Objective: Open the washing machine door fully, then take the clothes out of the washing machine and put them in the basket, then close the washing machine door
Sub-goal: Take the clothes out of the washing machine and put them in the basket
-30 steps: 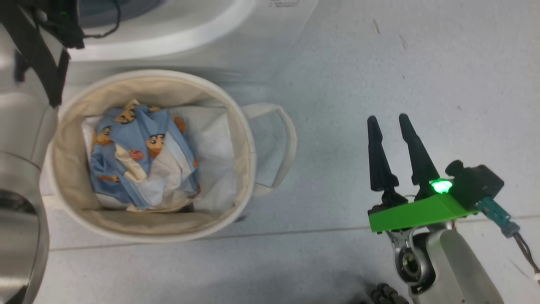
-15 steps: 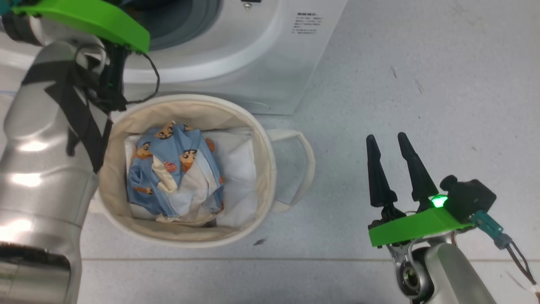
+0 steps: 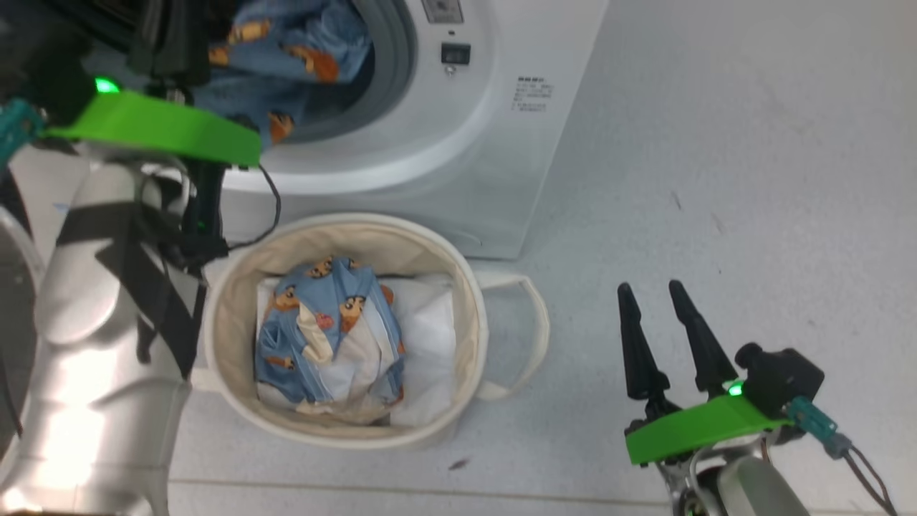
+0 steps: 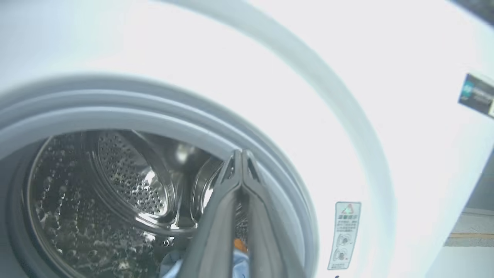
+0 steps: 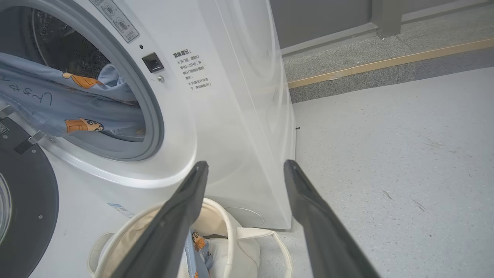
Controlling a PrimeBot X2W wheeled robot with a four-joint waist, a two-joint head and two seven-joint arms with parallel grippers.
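Laundry room (washing machine (image 3: 516,165), canvas basket (image 3: 229,322)).

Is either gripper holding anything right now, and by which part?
The left gripper is shut, apparently on a fold of the clothes trailing from the washing machine; the exact spot is hidden. The right gripper is open, holding nothing.

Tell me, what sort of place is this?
Probably a laundry corner, perhaps a test space: a white front-loading washing machine stands on a bare grey floor, and the canvas basket in front of it holds clothes.
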